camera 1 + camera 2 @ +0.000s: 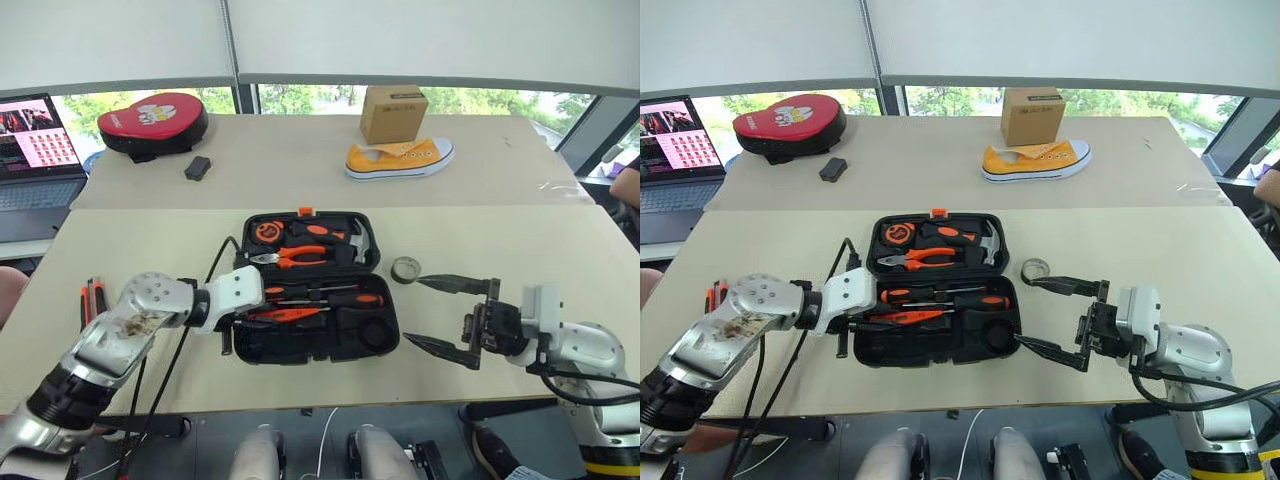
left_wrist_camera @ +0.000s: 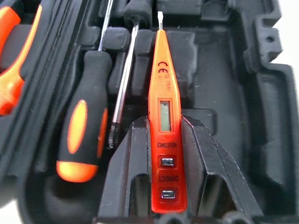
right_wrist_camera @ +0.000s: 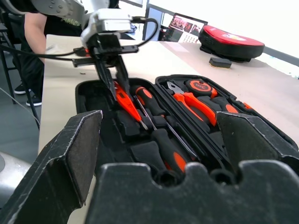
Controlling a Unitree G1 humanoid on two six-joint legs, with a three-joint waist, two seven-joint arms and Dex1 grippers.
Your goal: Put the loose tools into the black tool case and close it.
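I'm looking over a pale tabletop [image 1: 150,240] under a run of windows, with a second table pushed up behind it. On that far table I see a red-and-black padded bag [image 1: 152,124], a small black box [image 1: 197,167], a yellow sneaker [image 1: 399,158] and a cardboard box [image 1: 393,113]; a laptop [image 1: 35,150] glows off to the left.

The black tool case [image 1: 308,285] lies open in the middle of the near table, orange latch at its far edge. Its far half holds the pliers [image 1: 292,256], hammer [image 1: 355,240] and tape measure [image 1: 266,231]. In the near half I've got two black-and-orange screwdrivers [image 1: 335,296] lying side by side.

My left gripper [image 3: 112,74] is down over the case's left end, fingers pinched on the slim orange tester screwdriver [image 2: 166,126], its tip pointing along the tray beside the screwdriver shafts.

My right gripper [image 1: 445,315] hangs just right of the case, pointing toward it, jaws spread wide and holding nothing. The small grey tape roll [image 1: 405,269] sits on the table between case and gripper. At the table's left edge, more orange-and-black tools [image 1: 93,298] lie loose.
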